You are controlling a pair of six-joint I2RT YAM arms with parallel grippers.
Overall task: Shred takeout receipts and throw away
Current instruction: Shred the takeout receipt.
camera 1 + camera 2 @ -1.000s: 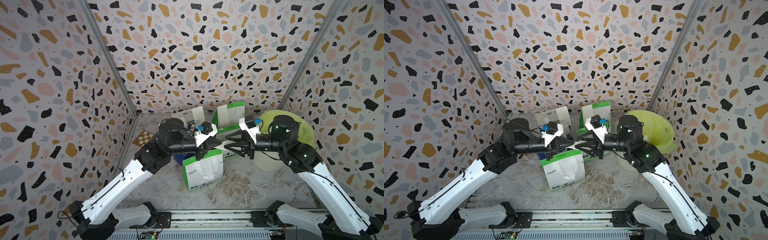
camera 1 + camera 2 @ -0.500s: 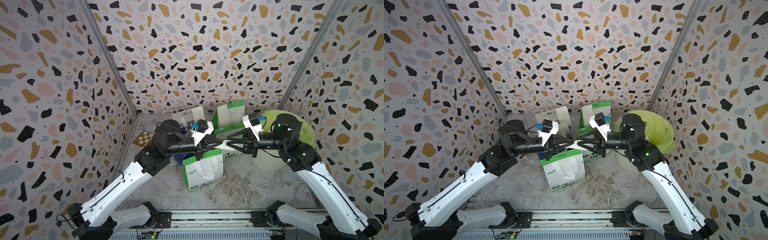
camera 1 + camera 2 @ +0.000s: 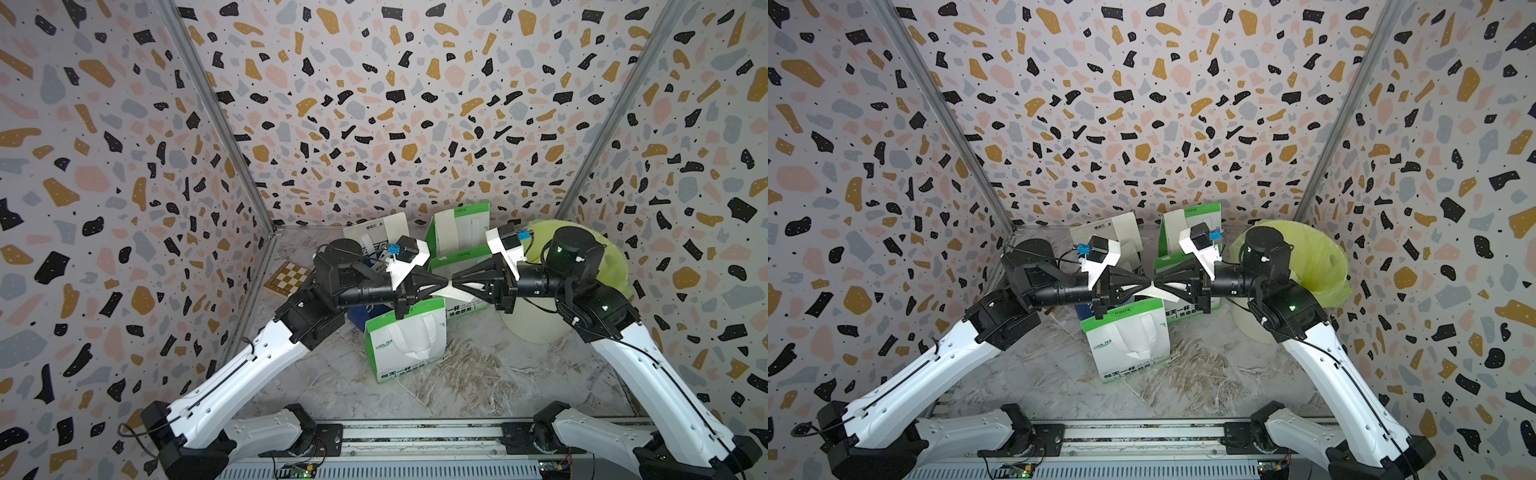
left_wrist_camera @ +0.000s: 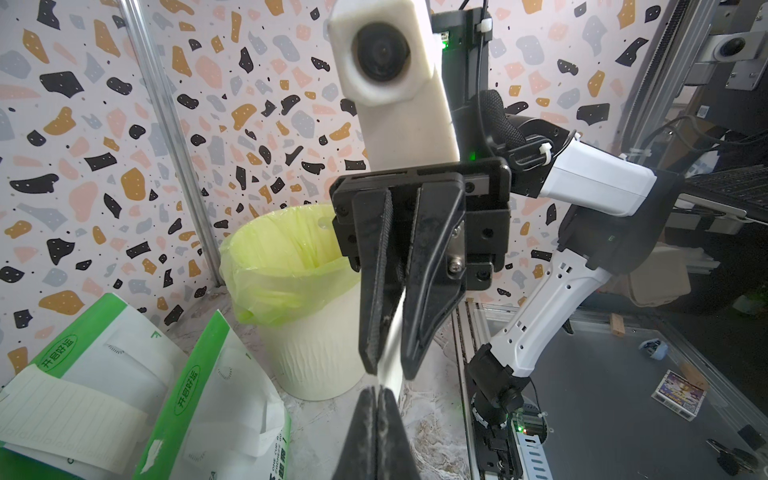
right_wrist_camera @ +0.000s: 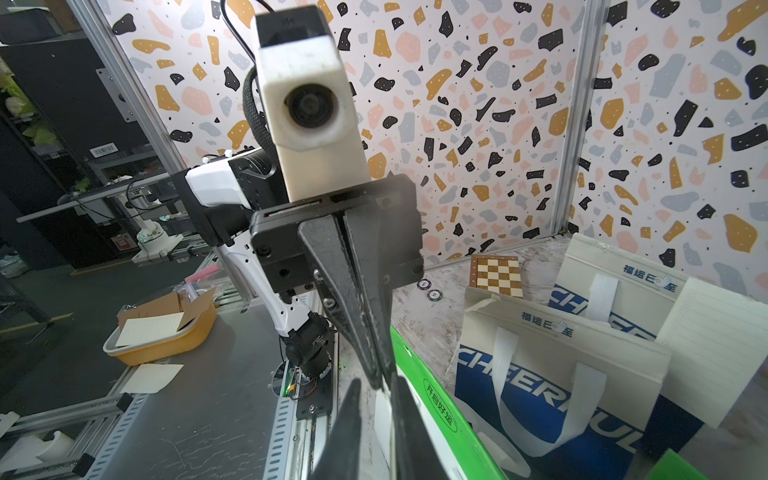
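The left fingers (image 3: 432, 284) are pressed flat together on one takeout receipt (image 4: 392, 355), held in the air over the middle of the worktop (image 3: 332, 386). The right fingers (image 3: 481, 272) meet them tip to tip from the right. They stand narrow, with the same slip running into their gap, but I cannot tell whether they pinch it.

Just below the grip stands a green-and-white bag (image 3: 405, 349) printed "COOL TEA", with "开启好运" in a green oval on its top fold. More green bags stand behind it, toward the far right. The blue-and-white bags (image 5: 557, 374), left of middle, read "CHEER…UL", the middle letters hidden by a ribbon handle. A second receipt (image 5: 715, 345), ruled, leans on the farther blue bag. A third receipt (image 4: 62, 415) lies against a far green bag.

The white bin (image 3: 536, 328), lined in yellow-green, stands by the right wall, its mouth open just beyond the right fingers. A small chessboard (image 3: 289, 279) lies flat near the far left corner, with two round chips (image 5: 428, 289) just beside it. The bags crowd the middle and far side, while the near strip between the two arms shows open marble.
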